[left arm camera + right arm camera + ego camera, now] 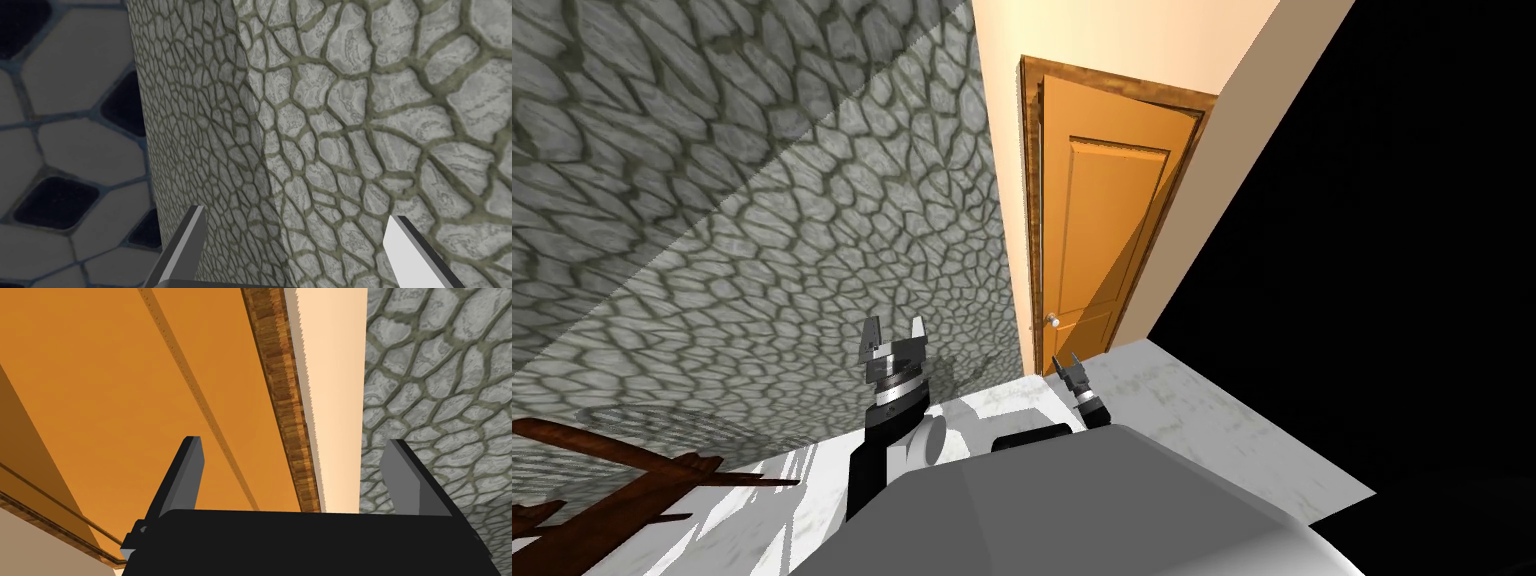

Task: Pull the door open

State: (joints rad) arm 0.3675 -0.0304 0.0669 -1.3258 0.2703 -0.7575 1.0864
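Observation:
An orange panelled door (1102, 220) stands in a brown wooden frame (1030, 210) ahead, with a small round pale knob (1052, 321) near its left edge. It looks slightly ajar. My right gripper (1067, 364) is open just below and to the right of the knob, apart from it. In the right wrist view its open fingers (186, 475) point along the orange door panel (125, 388) and the frame (280, 393). My left gripper (893, 338) is open with nothing between its fingers, raised in front of the stone-patterned wall (812, 240).
The stone-patterned wall (350, 125) runs along the left up to the door frame. A beige wall (1252, 120) flanks the door on the right, with a black area beyond it. Dark brown wooden furniture (602, 480) lies at the lower left on the pale marble floor (1192, 400).

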